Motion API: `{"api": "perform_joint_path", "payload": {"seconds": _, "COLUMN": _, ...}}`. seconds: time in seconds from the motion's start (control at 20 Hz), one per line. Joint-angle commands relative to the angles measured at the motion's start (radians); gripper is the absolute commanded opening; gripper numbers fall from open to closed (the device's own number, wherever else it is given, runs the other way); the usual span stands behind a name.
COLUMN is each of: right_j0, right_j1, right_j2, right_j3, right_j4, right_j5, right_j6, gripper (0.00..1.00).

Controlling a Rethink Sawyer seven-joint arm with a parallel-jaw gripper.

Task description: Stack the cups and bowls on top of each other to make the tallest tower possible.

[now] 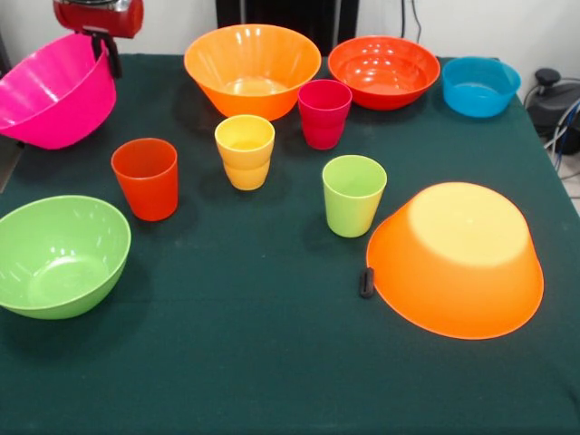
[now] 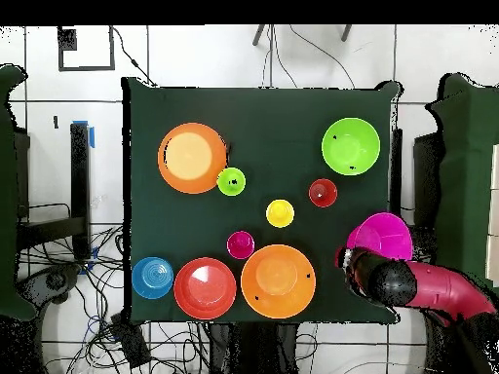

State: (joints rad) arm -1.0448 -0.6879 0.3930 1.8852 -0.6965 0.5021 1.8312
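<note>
Four cups stand upright mid-table, apart from each other: orange-red cup (image 1: pixel 145 178), yellow cup (image 1: pixel 245 150), crimson cup (image 1: pixel 323 113), lime green cup (image 1: pixel 352 194). The pink bowl (image 1: pixel 53 91) is tilted at the table's edge; one orange bowl (image 1: pixel 252 70), the red-orange bowl (image 1: pixel 383 72), blue bowl (image 1: pixel 480 86) and green bowl (image 1: pixel 60 256) sit upright. The other orange bowl (image 1: pixel 456 259) lies upside down

No legible text — none anywhere

Bright, even light falls from above; soft shadows pool beside the cups on the table (image 1: pixel 272 362). White glare streaks the red-orange bowl (image 1: pixel 383 71) (the glossiest). Focus stays sharp throughout.
</note>
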Motion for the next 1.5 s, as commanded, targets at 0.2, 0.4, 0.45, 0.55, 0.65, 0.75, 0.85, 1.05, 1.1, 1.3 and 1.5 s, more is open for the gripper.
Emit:
{"api": "perform_joint_path", "payload": {"seconds": 0.2, "right_j0": -0.055, "right_j1": -0.109, "right_j2": 0.088, "right_j3": 0.186, "right_j4": -0.105, "right_j5": 0.026, "right_j6": -0.26, "gripper": 0.0}}
{"api": "perform_joint_path", "payload": {"seconds": 0.4, "right_j0": -0.106, "right_j1": -0.215, "right_j2": 0.143, "right_j3": 0.279, "right_j4": -0.048, "right_j5": 0.036, "right_j6": -0.262, "gripper": 0.0}}
{"api": "perform_joint_path", "payload": {"seconds": 0.45, "right_j0": -0.12, "right_j1": -0.245, "right_j2": 0.162, "right_j3": 0.304, "right_j4": -0.028, "right_j5": 0.039, "right_j6": -0.265, "gripper": 0.0}}
{"api": "perform_joint_path", "payload": {"seconds": 0.55, "right_j0": -0.142, "right_j1": -0.299, "right_j2": 0.203, "right_j3": 0.344, "right_j4": 0.015, "right_j5": 0.054, "right_j6": -0.265, "gripper": 0.0}}
{"api": "perform_joint_path", "payload": {"seconds": 0.65, "right_j0": -0.15, "right_j1": -0.33, "right_j2": 0.232, "right_j3": 0.362, "right_j4": 0.049, "right_j5": 0.084, "right_j6": -0.26, "gripper": 0.0}}
{"api": "perform_joint_path", "payload": {"seconds": 0.75, "right_j0": -0.149, "right_j1": -0.347, "right_j2": 0.25, "right_j3": 0.367, "right_j4": 0.068, "right_j5": 0.105, "right_j6": -0.252, "gripper": 0.0}}
{"api": "perform_joint_path", "payload": {"seconds": 0.85, "right_j0": -0.144, "right_j1": -0.355, "right_j2": 0.257, "right_j3": 0.366, "right_j4": 0.072, "right_j5": 0.119, "right_j6": -0.239, "gripper": 0.0}}
{"api": "perform_joint_path", "payload": {"seconds": 1.05, "right_j0": -0.151, "right_j1": -0.37, "right_j2": 0.275, "right_j3": 0.372, "right_j4": 0.076, "right_j5": 0.131, "right_j6": -0.235, "gripper": 0.0}}
{"api": "perform_joint_path", "payload": {"seconds": 1.1, "right_j0": -0.149, "right_j1": -0.367, "right_j2": 0.278, "right_j3": 0.366, "right_j4": 0.072, "right_j5": 0.136, "right_j6": -0.231, "gripper": 0.0}}
{"api": "perform_joint_path", "payload": {"seconds": 1.3, "right_j0": -0.147, "right_j1": -0.344, "right_j2": 0.286, "right_j3": 0.349, "right_j4": 0.051, "right_j5": 0.146, "right_j6": -0.212, "gripper": 0.0}}
{"api": "perform_joint_path", "payload": {"seconds": 1.5, "right_j0": -0.152, "right_j1": -0.358, "right_j2": 0.299, "right_j3": 0.358, "right_j4": 0.053, "right_j5": 0.145, "right_j6": -0.198, "gripper": 0.0}}
